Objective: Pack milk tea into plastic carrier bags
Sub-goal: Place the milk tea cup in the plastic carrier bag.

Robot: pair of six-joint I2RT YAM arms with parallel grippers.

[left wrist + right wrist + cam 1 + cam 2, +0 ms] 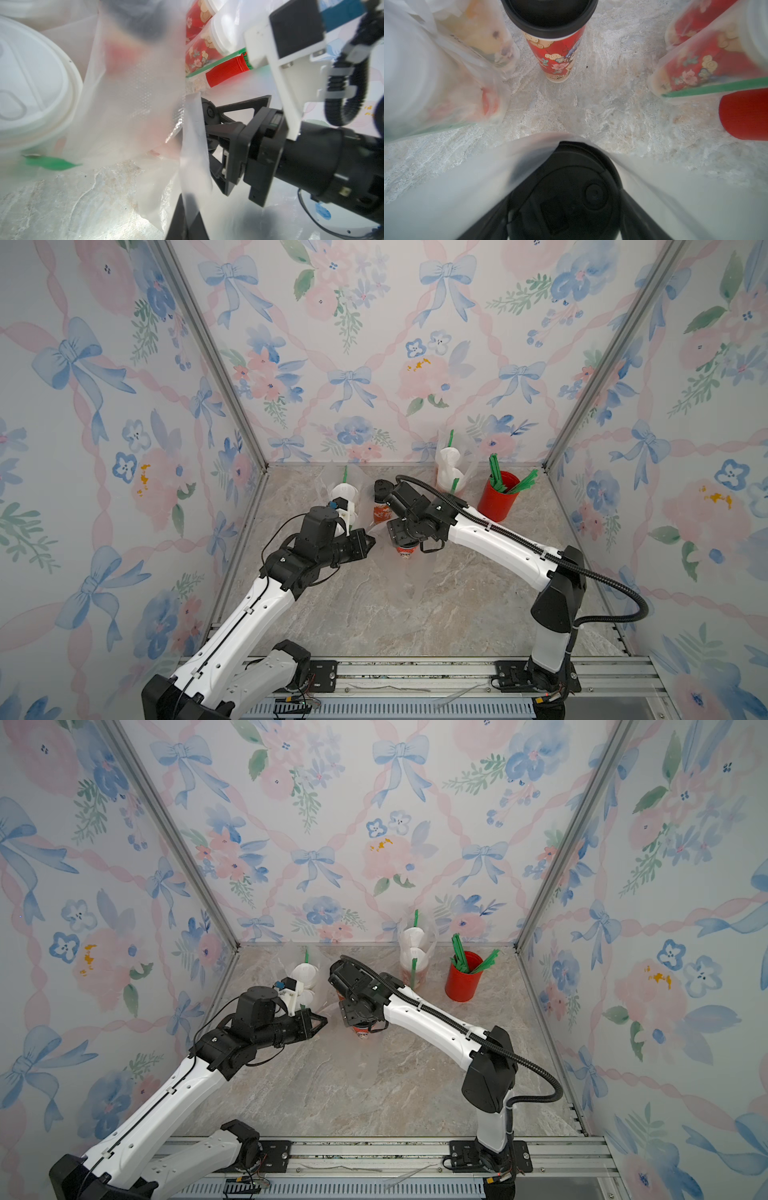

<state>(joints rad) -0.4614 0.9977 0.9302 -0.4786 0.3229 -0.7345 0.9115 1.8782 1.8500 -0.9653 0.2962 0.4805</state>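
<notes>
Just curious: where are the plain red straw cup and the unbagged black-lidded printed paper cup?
Plain red straw cup (496, 504): in a top view, side wall.
Unbagged black-lidded printed paper cup (556, 60): right wrist view, printed side.

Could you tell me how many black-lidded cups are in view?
2: the free cup stands on the table; the other cup sits nearer the robot, within clear bag plastic.

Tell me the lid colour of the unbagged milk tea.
Black lid, red floral cup; clearest in the right wrist view.
</notes>
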